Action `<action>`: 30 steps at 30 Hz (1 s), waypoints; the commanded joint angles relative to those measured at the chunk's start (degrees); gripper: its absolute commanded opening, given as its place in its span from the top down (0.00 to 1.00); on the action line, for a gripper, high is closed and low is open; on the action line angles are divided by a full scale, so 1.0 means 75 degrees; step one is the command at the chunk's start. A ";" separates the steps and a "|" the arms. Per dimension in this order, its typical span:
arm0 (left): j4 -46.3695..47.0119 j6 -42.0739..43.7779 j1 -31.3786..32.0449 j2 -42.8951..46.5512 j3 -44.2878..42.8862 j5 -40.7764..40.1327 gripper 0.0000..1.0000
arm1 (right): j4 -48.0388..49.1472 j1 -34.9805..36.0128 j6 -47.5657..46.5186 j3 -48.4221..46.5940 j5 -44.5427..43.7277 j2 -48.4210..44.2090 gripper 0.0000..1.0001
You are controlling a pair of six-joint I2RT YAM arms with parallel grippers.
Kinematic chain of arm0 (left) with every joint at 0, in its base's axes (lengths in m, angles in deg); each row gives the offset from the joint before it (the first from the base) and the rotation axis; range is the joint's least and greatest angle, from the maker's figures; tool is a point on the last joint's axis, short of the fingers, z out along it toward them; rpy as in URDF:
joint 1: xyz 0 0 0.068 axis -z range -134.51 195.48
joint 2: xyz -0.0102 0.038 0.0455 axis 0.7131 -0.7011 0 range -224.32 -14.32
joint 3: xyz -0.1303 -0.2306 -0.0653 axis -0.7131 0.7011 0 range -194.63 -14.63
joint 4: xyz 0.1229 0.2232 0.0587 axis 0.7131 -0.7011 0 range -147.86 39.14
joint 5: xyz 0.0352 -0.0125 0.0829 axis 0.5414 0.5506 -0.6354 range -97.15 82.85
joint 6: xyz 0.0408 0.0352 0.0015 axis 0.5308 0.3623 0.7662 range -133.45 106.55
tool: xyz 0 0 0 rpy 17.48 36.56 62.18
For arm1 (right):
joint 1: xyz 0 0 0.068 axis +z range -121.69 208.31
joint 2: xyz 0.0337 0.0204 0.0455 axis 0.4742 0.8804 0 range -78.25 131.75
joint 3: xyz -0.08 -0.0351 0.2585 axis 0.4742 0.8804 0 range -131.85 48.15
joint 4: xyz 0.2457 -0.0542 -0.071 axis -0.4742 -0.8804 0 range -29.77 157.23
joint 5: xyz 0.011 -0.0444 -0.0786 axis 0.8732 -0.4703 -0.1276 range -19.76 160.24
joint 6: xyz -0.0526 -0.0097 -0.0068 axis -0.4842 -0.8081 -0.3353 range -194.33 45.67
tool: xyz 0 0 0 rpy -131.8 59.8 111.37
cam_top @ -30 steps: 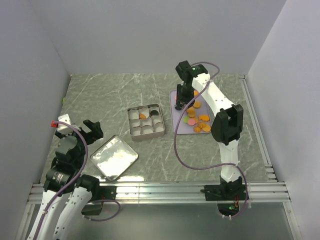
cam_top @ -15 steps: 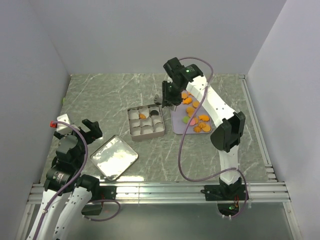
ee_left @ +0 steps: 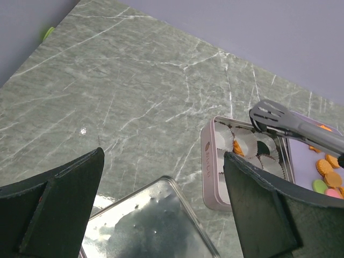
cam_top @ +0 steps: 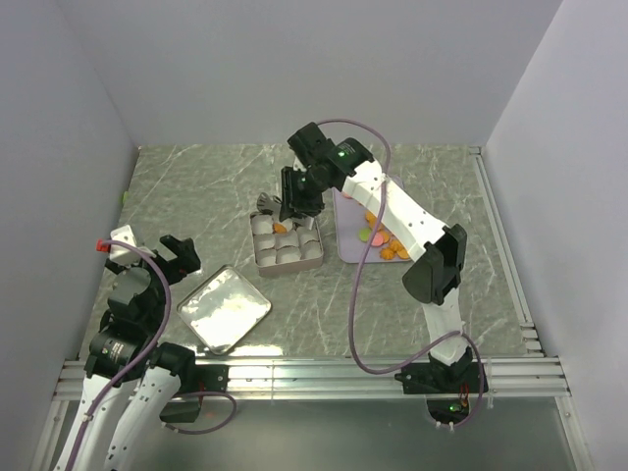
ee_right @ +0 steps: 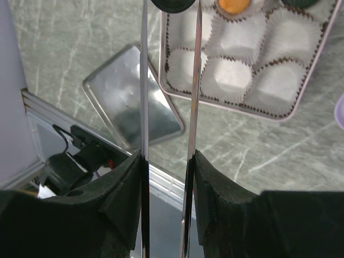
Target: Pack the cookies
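Right hand [ee_right: 167,161], clamped on tongs [ee_right: 144,80] pinching a black cookie [ee_right: 172,4] over the tin's [ee_left: 207,161] corner (most cookies [cam_top: 388,251] lie on the tray [cam_top: 346,245]), may miss a cup [ee_right: 231,72] if opened off-centre; left hand [cam_top: 177,257] gapes empty.

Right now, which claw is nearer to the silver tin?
Right: the right claw, holding tongs, hangs over the tin at its far edge. The left claw is far to its left.
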 commanded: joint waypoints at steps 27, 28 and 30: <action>0.0238 0.0153 0.0004 -0.0002 -0.0037 0.0326 0.01 | 0.1483 0.0210 0.0341 0.0737 0.0075 0.0647 0.48; 0.0238 0.0153 0.0004 -0.0014 -0.0037 0.0326 0.01 | 0.1507 0.0198 0.0353 0.0714 0.0098 0.0705 0.48; 0.0238 0.0153 0.0004 0.0009 -0.0037 0.0326 0.01 | 0.1542 0.0198 0.0388 0.0632 0.0134 0.0741 0.48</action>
